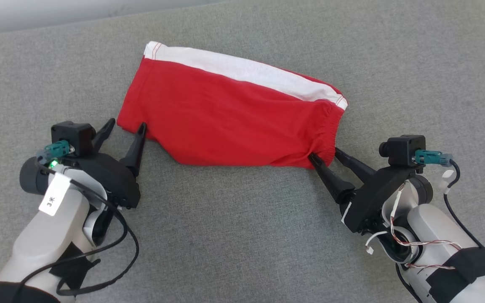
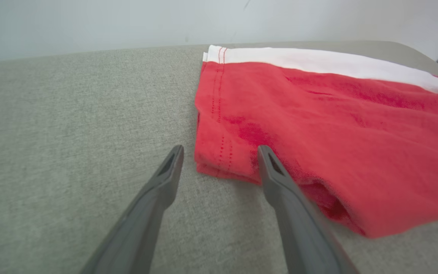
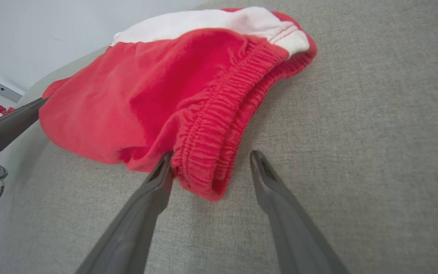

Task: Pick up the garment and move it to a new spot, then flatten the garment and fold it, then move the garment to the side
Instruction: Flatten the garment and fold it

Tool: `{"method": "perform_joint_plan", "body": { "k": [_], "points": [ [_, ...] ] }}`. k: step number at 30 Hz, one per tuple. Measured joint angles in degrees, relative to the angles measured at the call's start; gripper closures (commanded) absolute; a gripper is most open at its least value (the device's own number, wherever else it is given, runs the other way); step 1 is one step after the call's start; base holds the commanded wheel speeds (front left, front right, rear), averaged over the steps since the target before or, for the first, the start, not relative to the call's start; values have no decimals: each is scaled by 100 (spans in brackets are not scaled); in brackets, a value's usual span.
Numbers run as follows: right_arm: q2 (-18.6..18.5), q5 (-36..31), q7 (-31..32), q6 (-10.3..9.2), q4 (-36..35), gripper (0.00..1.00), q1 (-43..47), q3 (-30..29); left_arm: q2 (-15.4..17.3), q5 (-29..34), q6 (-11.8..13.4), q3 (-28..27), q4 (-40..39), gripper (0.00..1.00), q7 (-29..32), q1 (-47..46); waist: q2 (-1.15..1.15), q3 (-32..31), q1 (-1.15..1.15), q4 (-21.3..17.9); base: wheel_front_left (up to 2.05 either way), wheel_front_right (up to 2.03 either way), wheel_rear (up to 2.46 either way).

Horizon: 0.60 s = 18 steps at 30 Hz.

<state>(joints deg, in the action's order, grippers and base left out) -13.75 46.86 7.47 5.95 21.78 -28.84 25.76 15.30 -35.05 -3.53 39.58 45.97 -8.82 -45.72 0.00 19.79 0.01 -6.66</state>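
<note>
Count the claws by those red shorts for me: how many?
2. The left claw sits open at the shorts' hem corner; the right claw sits open at the waistband corner.

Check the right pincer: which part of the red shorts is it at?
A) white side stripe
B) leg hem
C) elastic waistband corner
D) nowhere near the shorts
C: in the right wrist view the right pincer stands open, one finger on either side of the near corner of the gathered elastic waistband of the red shorts.

red shorts (image 1: 225,122) | white side stripe | folded flat | grey surface (image 1: 242,235)
</note>
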Motion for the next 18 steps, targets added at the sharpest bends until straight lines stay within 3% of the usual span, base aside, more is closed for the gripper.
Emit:
{"method": "perform_joint_plan", "body": {
  "k": [12,13,14,15,16,18],
  "points": [
    [73,-108,-41,-15,172,0,-234,67,-245,-358,-112,-174,325,0,149,-137,0,217,0,8,0,0,0],
    [64,-114,-41,-15,192,0,-236,69,-276,-409,-146,-172,333,18,196,-177,0,226,0,12,0,0,0],
    [66,-114,-43,-15,211,55,-237,77,-302,-465,-162,-169,338,56,221,-193,0,235,-1,19,0,0,0],
    [67,-115,-47,-15,222,84,-241,79,-318,-501,-177,-163,345,100,241,-194,0,241,-1,24,0,0,0],
    [67,-115,-49,-15,232,100,-245,82,-322,-521,-207,-158,350,100,266,-193,0,245,-1,28,0,0,0],
    [73,-119,-51,-15,260,100,-252,98,-341,-533,-212,-151,370,100,282,-193,-1,249,-1,35,0,0,0]
  ]
}}
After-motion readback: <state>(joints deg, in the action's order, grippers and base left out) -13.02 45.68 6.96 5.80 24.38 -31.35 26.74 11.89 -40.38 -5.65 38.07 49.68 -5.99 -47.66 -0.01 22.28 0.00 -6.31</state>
